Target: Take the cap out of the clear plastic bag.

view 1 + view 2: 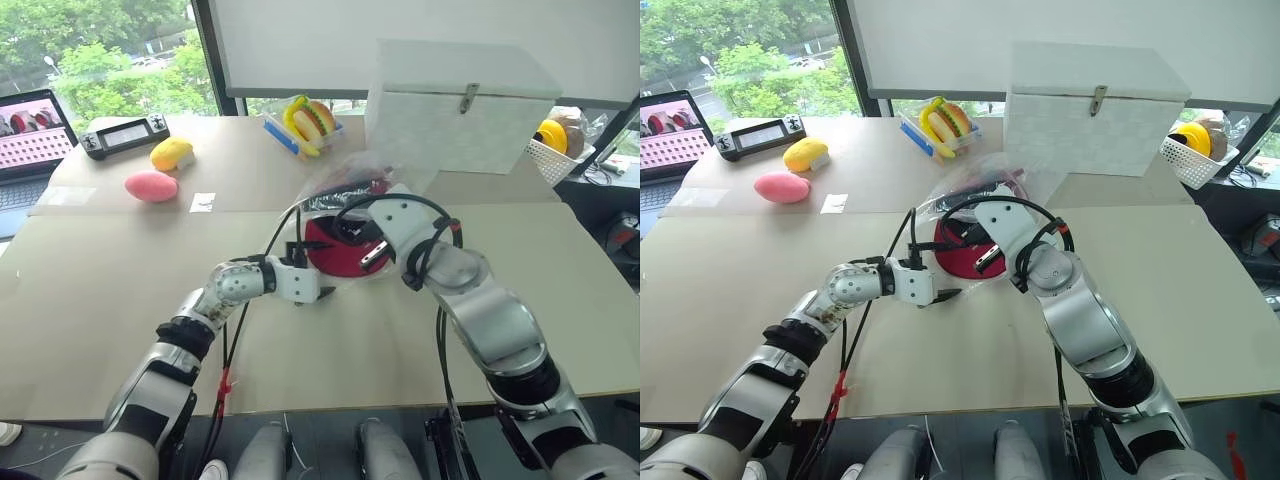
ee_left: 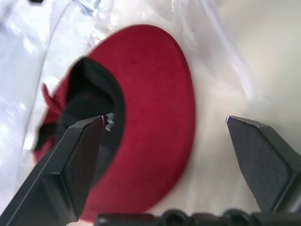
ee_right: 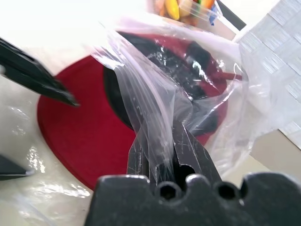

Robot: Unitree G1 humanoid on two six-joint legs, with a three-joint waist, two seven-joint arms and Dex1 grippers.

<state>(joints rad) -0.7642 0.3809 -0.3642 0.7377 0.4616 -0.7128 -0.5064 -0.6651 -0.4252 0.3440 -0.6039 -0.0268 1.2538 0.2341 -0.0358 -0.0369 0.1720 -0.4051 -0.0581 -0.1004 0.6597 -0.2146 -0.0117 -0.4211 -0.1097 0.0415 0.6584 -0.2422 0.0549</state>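
red cap (image 1: pixel 340 255) on table (image 1: pixel 120 280), partly inside clear plastic bag (image 3: pixel 155 108) | right gripper (image 3: pixel 162 146) fingers pinched on bag film | left gripper (image 2: pixel 169 127) fingers wide apart, by cap brim

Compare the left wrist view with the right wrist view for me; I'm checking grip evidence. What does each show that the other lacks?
Left wrist view: the left gripper with its jaws wide apart around the brim of the cap, not touching it.

Right wrist view: the right gripper with its jaws shut on a pinched fold of the clear plastic bag, and a white box beyond.

Both: the red cap with its black lining, lying inside the bag.
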